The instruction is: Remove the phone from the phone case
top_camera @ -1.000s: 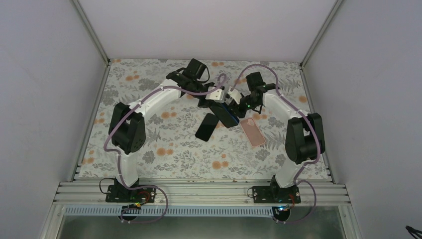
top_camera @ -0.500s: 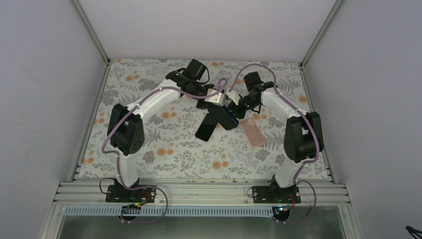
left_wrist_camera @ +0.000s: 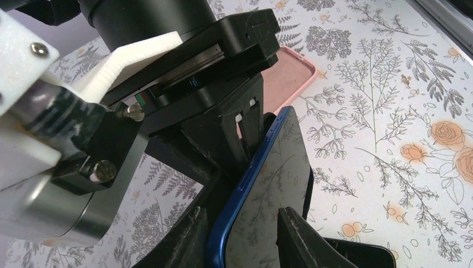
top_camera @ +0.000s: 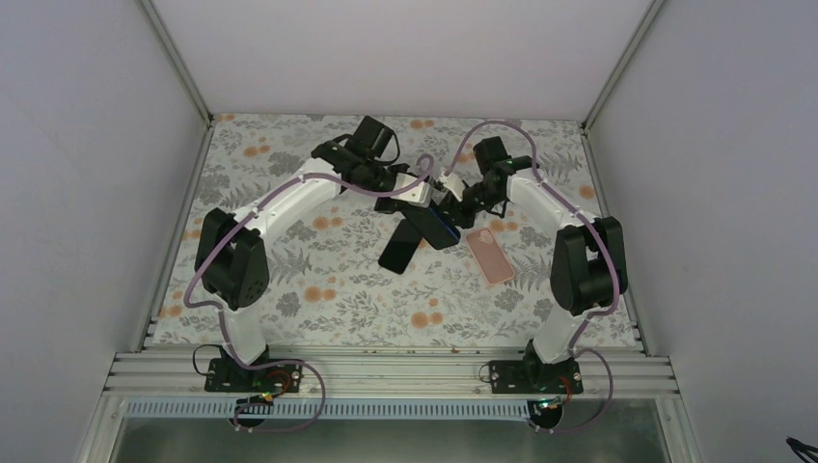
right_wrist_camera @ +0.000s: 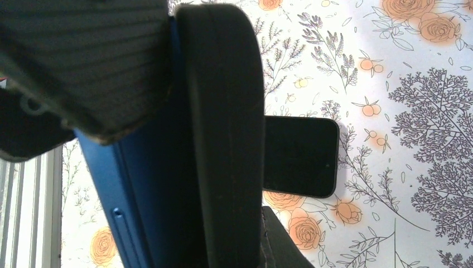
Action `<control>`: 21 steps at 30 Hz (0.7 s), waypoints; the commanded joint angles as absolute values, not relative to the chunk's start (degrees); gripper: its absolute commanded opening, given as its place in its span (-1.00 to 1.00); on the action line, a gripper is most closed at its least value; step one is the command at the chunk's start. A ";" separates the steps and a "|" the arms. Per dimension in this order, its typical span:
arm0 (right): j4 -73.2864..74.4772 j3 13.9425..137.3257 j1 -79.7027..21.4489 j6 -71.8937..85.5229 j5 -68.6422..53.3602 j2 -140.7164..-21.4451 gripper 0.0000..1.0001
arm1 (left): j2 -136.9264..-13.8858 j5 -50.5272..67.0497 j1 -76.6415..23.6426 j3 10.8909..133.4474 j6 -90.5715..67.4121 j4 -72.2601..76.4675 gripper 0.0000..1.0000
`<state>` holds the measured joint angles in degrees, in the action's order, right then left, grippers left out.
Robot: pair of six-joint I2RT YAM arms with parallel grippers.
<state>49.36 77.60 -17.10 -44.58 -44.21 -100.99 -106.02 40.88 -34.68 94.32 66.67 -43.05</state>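
A blue-edged phone (left_wrist_camera: 279, 167) with a glossy screen hangs tilted above the middle of the table (top_camera: 439, 229). A black phone case (left_wrist_camera: 310, 184) shows as a rim behind its right side and as a thick black wall (right_wrist_camera: 223, 123) beside the blue edge (right_wrist_camera: 139, 184). My left gripper (left_wrist_camera: 242, 240) is part open around the phone's near end, one finger on the screen side and one behind. My right gripper (right_wrist_camera: 245, 245) is shut on the case's edge at the far end (left_wrist_camera: 245, 123). Both grippers meet over the table's middle, left gripper (top_camera: 424, 201) and right gripper (top_camera: 455, 204).
A flat black slab, phone or case, lies on the floral mat (top_camera: 400, 248) under the held phone (right_wrist_camera: 298, 156). A pink case (top_camera: 490, 256) lies face up to its right (left_wrist_camera: 290, 72). White walls close the table (top_camera: 289, 318) on three sides.
The left arm's elbow has swung left and its gripper has edged up and left with the phone. The right gripper has kept its grip and barely moved.
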 commanded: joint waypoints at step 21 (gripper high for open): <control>53.41 86.81 -16.25 -45.51 -47.22 -99.53 -0.93 | -110.48 26.93 -38.58 101.87 66.92 -53.40 -0.45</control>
<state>52.77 83.37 -16.69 -44.95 -41.47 -100.99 -109.23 29.50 -37.69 101.58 68.20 -51.51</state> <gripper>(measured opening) 0.085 0.284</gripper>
